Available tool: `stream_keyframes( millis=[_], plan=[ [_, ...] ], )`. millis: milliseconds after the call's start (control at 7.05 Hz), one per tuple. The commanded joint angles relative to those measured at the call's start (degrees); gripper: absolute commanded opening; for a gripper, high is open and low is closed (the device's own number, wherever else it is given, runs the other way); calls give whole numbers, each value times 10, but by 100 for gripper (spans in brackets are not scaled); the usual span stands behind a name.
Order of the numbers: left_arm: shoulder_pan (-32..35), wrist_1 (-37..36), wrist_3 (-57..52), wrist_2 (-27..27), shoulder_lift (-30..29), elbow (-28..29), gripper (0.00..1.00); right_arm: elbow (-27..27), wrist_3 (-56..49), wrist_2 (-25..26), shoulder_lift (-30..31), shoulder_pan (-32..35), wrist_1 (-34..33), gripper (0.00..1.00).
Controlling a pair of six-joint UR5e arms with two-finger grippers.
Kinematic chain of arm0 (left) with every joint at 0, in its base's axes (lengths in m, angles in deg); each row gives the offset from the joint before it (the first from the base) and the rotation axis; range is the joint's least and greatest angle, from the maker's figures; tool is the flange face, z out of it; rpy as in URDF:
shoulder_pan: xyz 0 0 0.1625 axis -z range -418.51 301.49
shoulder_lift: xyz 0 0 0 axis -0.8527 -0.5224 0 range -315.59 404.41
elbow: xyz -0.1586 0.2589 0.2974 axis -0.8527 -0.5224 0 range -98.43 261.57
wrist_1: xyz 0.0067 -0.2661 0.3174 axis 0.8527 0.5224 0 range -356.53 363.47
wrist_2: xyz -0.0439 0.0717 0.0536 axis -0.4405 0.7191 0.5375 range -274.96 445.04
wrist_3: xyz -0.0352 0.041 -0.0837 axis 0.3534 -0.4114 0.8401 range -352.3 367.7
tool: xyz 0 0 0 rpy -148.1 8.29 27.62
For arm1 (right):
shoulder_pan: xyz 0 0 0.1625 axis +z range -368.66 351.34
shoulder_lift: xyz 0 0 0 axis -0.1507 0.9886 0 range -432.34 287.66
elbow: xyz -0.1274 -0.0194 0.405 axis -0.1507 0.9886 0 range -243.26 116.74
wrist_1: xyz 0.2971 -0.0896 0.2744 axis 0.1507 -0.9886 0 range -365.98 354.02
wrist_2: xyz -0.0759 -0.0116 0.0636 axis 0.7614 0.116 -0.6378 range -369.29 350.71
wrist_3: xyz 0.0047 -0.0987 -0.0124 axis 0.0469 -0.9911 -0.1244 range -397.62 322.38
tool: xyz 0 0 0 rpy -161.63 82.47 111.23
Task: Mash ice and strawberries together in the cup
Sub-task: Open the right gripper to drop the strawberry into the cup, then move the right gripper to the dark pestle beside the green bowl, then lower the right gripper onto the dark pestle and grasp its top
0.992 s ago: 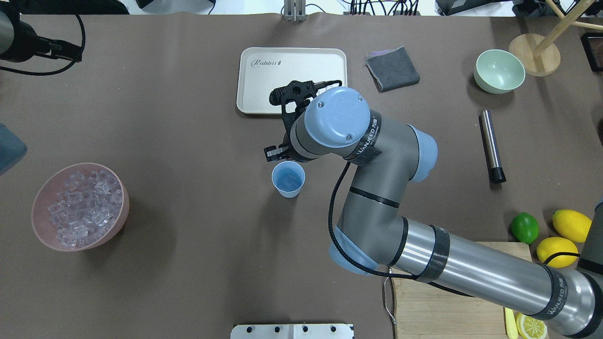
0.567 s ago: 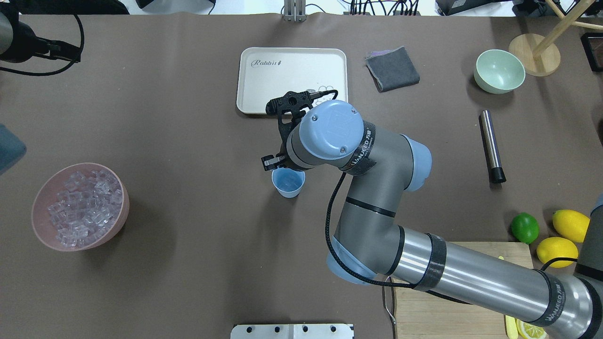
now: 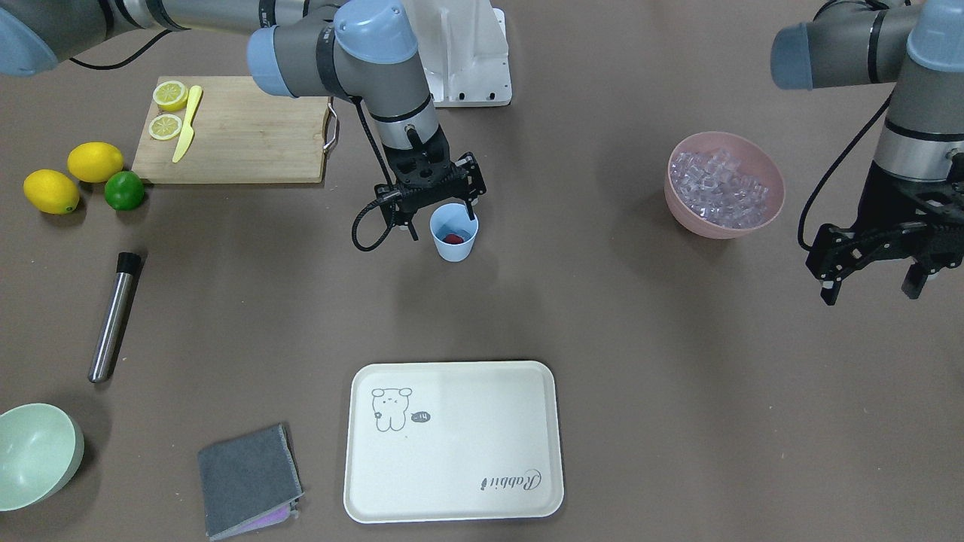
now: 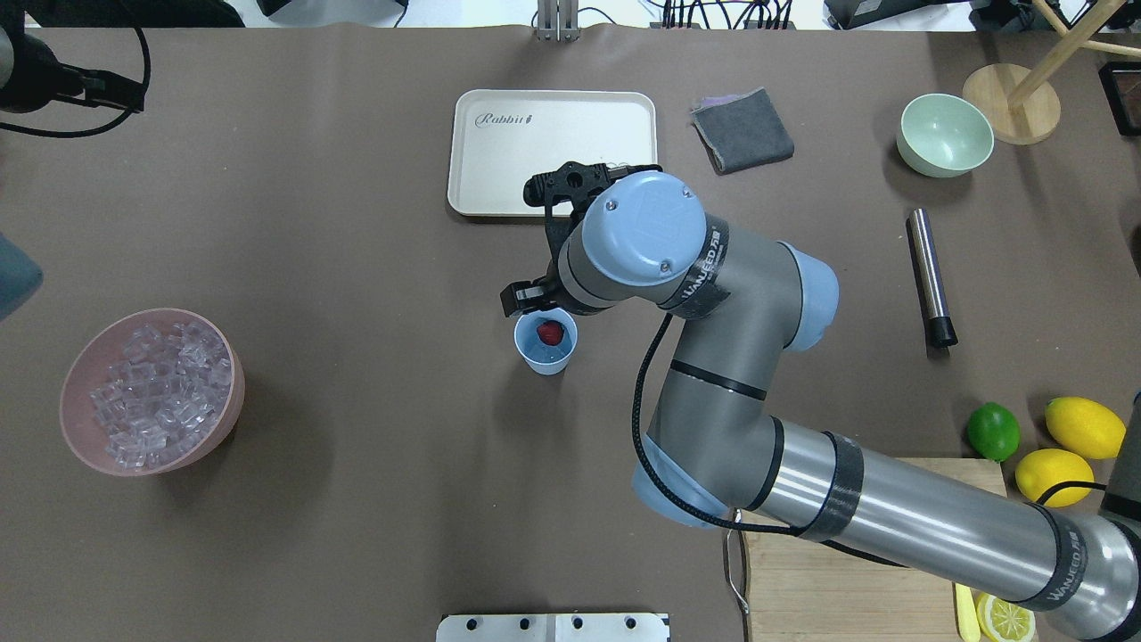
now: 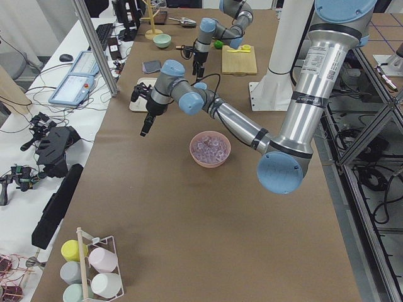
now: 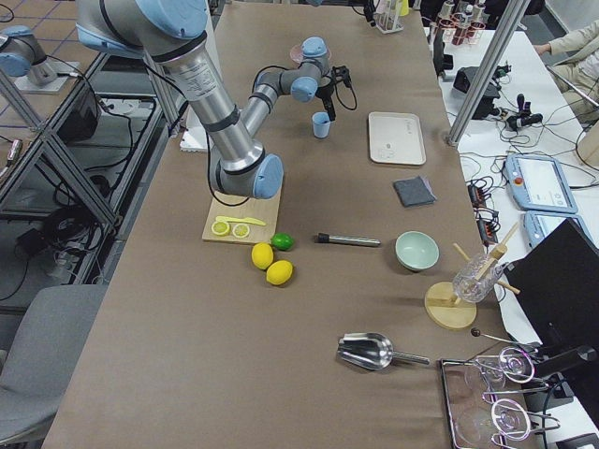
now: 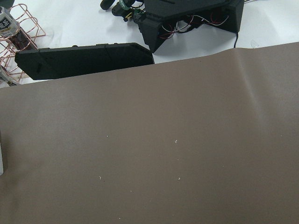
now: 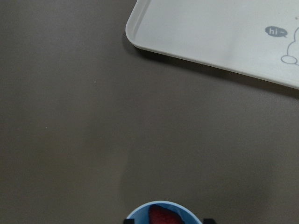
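Worktop seen from the operators' side and from above. The right tool [image 3: 443, 220] hangs directly over the light-blue cup [image 3: 454, 247], which stands upright near the middle of the worktop [image 3: 602, 316]. Its two fingers are spread wide, one on either side above the rim, and they grip nothing. One red strawberry [image 4: 550, 332] lies inside the cup, at the bottom; the right wrist view shows its red top just within the cup's rim. The left tool [image 3: 870, 290] hovers above bare worktop well to the side, fingers likewise spread wide and empty. The ice [image 3: 719, 188] is heaped in the pink bowl [image 3: 723, 229], between the cup and the left tool and apart from both. A cream tray [image 3: 452, 482] lies flat on the operators' side of the cup. A steel rod with a black cap [image 3: 113, 316] lies near the pale green bowl [image 3: 34, 455].
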Motion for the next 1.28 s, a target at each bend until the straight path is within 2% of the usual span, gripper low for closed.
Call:
stream_keyframes(
  millis=[0,142,425,709,851,992,1134],
  plan=[
    [14,-3,-39,-4,13,0,98,-35,-5,-83,2,68,-80,100],
    [32,-5,-74,-6,29,0,98,-39,-10,-125,14,106,-95,100],
    [90,-40,-101,-122,40,35,98,-43,-56,-158,69,169,-96,100],
    [132,-42,-138,-171,48,54,98,-38,-127,-234,131,253,-89,100],
    [154,-41,-152,-209,54,64,98,-39,-124,-243,167,276,-82,100],
    [166,-39,-183,-224,66,68,98,-29,-127,-241,203,290,-75,100],
    [171,-38,-207,-225,72,69,98,6,-127,-240,226,300,-17,100]
  ],
)
